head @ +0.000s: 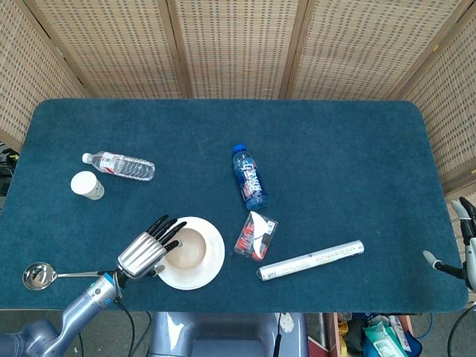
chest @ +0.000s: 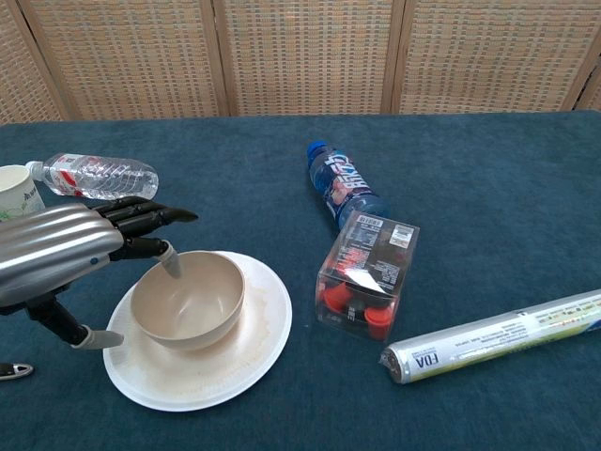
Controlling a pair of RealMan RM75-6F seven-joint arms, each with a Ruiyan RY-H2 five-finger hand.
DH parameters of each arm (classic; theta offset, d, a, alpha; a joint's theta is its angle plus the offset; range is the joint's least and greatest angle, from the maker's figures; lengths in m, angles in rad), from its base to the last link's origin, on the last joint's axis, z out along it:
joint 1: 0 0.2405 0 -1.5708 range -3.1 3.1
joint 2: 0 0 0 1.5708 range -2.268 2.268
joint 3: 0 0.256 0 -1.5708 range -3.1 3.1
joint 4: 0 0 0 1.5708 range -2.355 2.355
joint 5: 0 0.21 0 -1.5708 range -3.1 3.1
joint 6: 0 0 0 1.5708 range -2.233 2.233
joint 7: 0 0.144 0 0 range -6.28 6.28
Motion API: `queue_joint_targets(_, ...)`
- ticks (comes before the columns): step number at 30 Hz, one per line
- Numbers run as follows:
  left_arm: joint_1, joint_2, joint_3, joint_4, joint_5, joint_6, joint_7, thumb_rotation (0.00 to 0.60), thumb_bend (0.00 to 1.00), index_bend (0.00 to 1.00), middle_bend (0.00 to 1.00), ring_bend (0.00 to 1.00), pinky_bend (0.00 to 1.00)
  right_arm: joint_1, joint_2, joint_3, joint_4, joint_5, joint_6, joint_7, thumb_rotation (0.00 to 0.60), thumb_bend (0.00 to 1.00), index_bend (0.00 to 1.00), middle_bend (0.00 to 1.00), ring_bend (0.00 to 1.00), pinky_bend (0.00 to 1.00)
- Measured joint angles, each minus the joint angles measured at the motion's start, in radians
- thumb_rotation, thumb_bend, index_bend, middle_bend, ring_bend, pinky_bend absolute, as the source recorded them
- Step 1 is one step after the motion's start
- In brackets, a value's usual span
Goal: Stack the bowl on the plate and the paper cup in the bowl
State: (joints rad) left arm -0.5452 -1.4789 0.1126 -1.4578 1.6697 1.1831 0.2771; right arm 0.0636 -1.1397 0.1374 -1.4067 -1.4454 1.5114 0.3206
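Paper cup [head: 87, 185]: stands upright near the table's left edge, beside a clear water bottle [head: 119, 165] lying on its side. From the left hand [head: 146, 247] it lies farther left and toward the back edge, well apart. White, open mouth up, some print on the wall (chest view). Left hand: fingers spread beside the bowl [chest: 188, 299], one fingertip at the rim, no evident grasp; reads as open. Bowl: beige, upright, seated on the white plate [chest: 258, 334] near the front edge, left of centre. Right hand [head: 465, 242]: only partly visible past the table's right edge, open and empty. Judgement: left hand is far nearer the cup; reach goes left and back
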Motion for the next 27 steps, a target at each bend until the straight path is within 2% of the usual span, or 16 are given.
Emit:
queue_joint_targets(9,0.031,0.101,-0.048,-0.044,-0.021,0.091,-0.039,0.6,0.15,0.26,0.0,0.0,0.0,0.0,0.001,-0.002,-0.004,-0.005,0.002,-0.004,0.6,0.14,0.01,0.0,0.0,0.0)
queue_joint_targets(17,0.051,0.194,-0.141,-0.046,-0.154,0.112,-0.082,0.6,0.15,0.32,0.0,0.0,0.0,0.001,0.002,-0.004,-0.009,-0.007,0.001,-0.011,0.6,0.14,0.01,0.0,0.0,0.0)
queue_joint_targets(21,0.055,0.231,-0.181,-0.006,-0.249,0.083,-0.1,0.6,0.16,0.34,0.0,0.0,0.0,0.001,0.002,-0.005,-0.011,-0.009,0.0,-0.016,0.6,0.14,0.01,0.0,0.0,0.0)
queue_joint_targets(27,0.06,0.248,-0.228,0.115,-0.378,0.01,-0.131,0.6,0.21,0.37,0.0,0.0,0.0,0.003,0.001,-0.006,-0.015,-0.011,-0.003,-0.024,0.6,0.14,0.01,0.0,0.0,0.0)
